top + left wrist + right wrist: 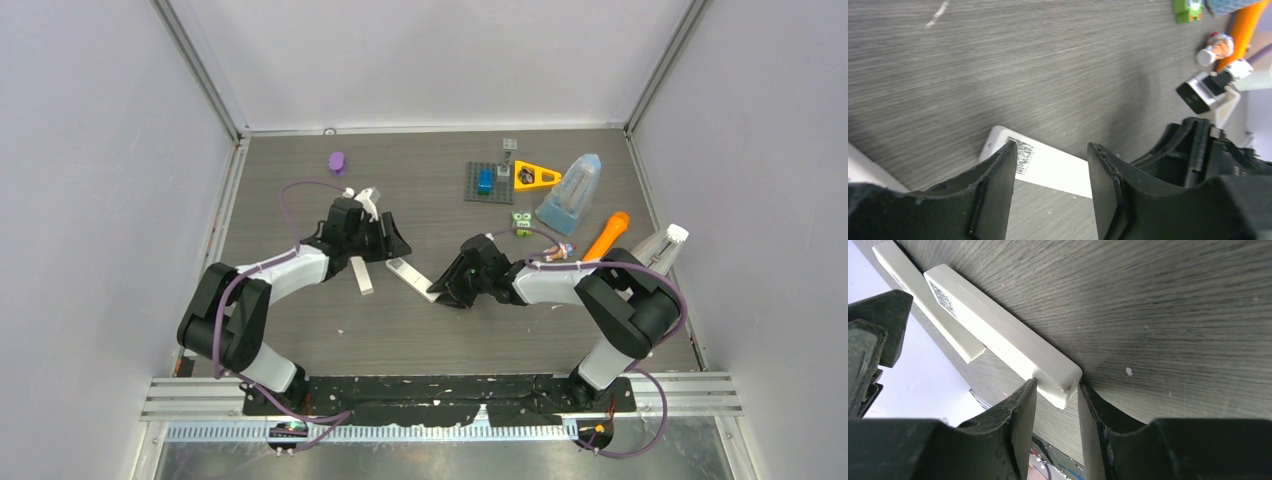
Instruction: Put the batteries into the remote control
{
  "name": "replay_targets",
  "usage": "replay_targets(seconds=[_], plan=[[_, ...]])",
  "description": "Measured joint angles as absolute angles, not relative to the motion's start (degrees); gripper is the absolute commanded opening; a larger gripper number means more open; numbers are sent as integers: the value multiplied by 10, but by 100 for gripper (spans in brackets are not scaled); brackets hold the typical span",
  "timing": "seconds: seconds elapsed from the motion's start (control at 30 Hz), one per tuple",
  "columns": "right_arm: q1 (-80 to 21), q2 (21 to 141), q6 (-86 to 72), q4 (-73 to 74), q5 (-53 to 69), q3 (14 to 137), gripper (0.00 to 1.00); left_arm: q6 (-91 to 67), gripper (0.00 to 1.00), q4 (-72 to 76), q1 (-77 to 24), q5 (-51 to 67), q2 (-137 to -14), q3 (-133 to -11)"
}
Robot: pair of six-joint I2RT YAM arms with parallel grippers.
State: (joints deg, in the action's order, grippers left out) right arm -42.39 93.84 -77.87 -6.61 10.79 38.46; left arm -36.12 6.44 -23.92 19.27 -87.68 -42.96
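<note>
1. Lying flat on the table (400,340), the white remote (412,278) stretches between the two grippers.
2. Left gripper (1050,147): jaws clearly apart, hovering over the remote's labelled end, gripping nothing.
3. Right gripper (1055,385): jaws part open, flanking the remote's other end; I cannot tell whether they press it.
4. A small figurine lies beside the orange toy (607,235), well apart from the remote.

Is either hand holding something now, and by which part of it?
Left hand holds nothing. Right hand straddles one end of the white remote; a firm hold cannot be told.
</note>
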Motion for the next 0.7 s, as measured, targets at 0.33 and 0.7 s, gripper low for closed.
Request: replay_targets(seconds=[0.33,0.7], plan=[[-427,944,-768,-38,102,402,38,-297,62,18,-239,143,-898,-441],[-432,953,-754,1,96,430,45,-273,45,41,-231,183,-937,-436]])
